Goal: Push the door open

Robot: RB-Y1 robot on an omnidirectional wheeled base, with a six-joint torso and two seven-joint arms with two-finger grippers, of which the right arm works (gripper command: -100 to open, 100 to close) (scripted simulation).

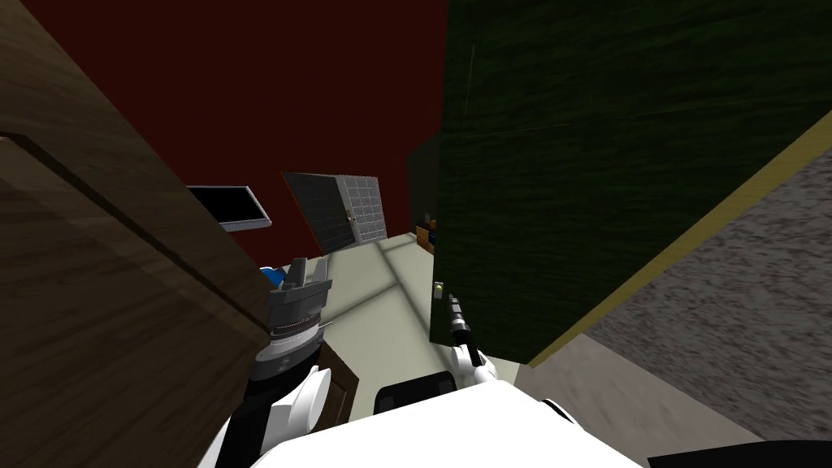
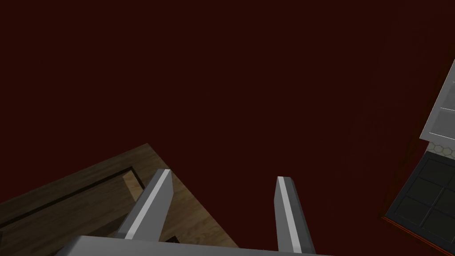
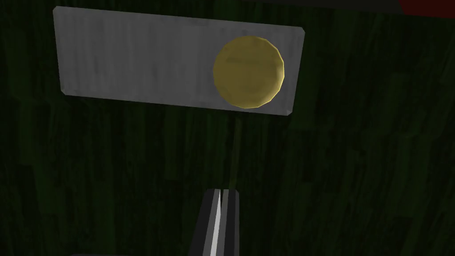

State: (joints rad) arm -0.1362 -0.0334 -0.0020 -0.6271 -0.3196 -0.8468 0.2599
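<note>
Our right claw (image 3: 221,193), blades pressed together, faces the dark green door (image 3: 355,178) just short of its yellow knob (image 3: 248,72); an off-square push could skid us sideways.

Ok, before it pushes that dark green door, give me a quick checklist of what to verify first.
1. Right jaws shut into one thin blade for pushing: ok.
2. They aim at the dark green door, close to its grey rectangular plate and round yellow knob: ok.
3. Tips touching the door: cannot tell.
4. Left jaws open, held up beside the brown wooden cabinet, away from the door: ok.
5. Space behind the door free for its swing: cannot tell.
</note>
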